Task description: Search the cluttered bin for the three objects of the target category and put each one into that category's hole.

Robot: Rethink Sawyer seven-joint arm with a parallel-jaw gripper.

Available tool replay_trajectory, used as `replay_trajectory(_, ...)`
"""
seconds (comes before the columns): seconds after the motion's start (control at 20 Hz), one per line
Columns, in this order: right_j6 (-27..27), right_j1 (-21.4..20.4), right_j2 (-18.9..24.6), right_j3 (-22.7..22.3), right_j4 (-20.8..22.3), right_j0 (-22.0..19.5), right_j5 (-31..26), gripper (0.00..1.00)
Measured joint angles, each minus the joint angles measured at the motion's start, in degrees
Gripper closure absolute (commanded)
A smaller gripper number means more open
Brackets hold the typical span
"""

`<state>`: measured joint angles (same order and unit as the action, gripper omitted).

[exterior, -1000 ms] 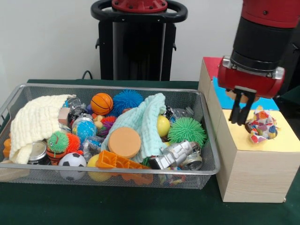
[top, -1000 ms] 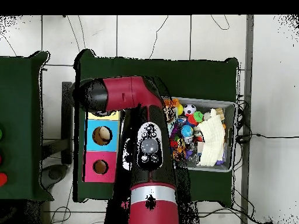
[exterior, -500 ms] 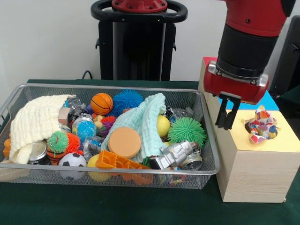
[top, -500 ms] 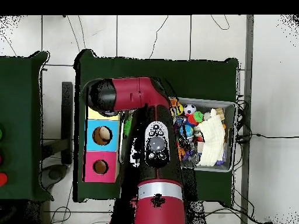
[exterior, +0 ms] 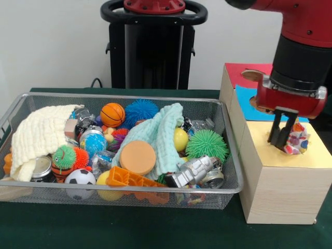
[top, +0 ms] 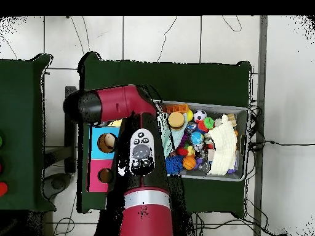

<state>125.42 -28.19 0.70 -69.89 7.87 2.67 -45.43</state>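
The gripper (exterior: 280, 139) is hanging over the yellow top of the box (exterior: 277, 194) at the right, its fingers (exterior: 275, 132) pressed close together with nothing between them. Their tips are sitting against the left edge of a patterned cloth (exterior: 295, 141), which is bunched up in the yellow hole and only partly down it, most of it showing above the surface. The bin (exterior: 228, 188) is standing just left of the box, full of balls, cloths and cans.

The risk, as I judge it, is with that cloth. If the fingers are lifting away now, it is being left perched on the hole and could spring back out or snag on a fingertip and get dragged off the box. If they are pushing it down, an off-centre push at the left edge could tip it out to the right instead of through. In the overhead view the arm (top: 143, 160) is covering the yellow end of the box, so the hole cannot be checked there.
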Motion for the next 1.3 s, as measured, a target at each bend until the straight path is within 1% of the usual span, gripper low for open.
replay_trajectory(0.2,0.00,-1.42,0.04,-0.27,-0.46,0.98,0.00,1.00)
replay_trajectory(0.65,0.00,-3.20,-0.09,-0.27,-0.53,0.88,0.00,1.00)
replay_trajectory(0.95,0.00,-2.70,-0.11,-0.27,-0.38,0.88,-0.01,1.00)
replay_trajectory(1.3,0.00,-0.44,-0.26,-0.27,-0.20,1.27,0.00,1.00)
